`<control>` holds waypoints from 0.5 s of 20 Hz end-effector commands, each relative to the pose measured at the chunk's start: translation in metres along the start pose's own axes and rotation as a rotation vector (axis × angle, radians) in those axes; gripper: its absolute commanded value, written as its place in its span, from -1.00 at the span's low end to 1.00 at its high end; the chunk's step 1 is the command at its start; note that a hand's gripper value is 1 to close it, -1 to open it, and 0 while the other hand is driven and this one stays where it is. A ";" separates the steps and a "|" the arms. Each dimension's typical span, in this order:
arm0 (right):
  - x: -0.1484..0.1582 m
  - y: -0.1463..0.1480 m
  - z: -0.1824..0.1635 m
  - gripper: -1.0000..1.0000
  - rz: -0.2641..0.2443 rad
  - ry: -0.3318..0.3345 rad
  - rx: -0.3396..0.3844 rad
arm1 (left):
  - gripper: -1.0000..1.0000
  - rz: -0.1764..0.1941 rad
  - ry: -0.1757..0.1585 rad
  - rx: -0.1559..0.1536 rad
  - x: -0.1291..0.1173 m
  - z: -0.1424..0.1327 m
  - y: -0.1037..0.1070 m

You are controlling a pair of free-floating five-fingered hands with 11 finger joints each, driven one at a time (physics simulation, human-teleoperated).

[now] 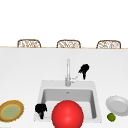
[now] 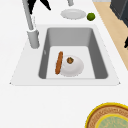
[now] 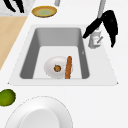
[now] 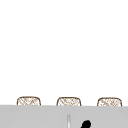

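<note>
The one faucet lever (image 1: 75,79) sits right of center in the front view, the right hand (image 1: 84,69) at its tip with fingers pointing down, loosely spread. The left hand (image 1: 41,109), fingers down and apart, hovers at the sink's (image 1: 95,100) lower-left rim. Two white plates, one lime; a red ball (image 1: 67,114) hides the basin.

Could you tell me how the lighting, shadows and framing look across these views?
Front view: flat, shadowless light; a glossy red ball blocks the grey sink basin. Right side view: the right hand is a featureless black silhouette by the faucet lever.
</note>
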 end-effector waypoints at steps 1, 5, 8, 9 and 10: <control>-0.015 0.022 0.023 -1.00 -0.002 -0.010 -0.016 | 0.00 0.000 0.000 0.000 0.000 0.000 0.000; -0.019 0.040 0.037 -1.00 0.004 -0.004 -0.012 | 0.00 0.000 0.000 0.000 0.000 0.000 0.000; -0.021 0.054 0.040 -1.00 0.022 0.005 0.004 | 0.00 0.000 0.000 0.000 0.000 0.000 0.000; -0.022 0.062 0.043 -1.00 0.022 0.007 0.006 | 0.00 0.000 0.000 0.000 0.000 0.000 0.000; -0.024 0.070 0.046 -1.00 0.020 0.010 0.009 | 0.00 0.000 0.000 0.000 0.000 0.000 0.000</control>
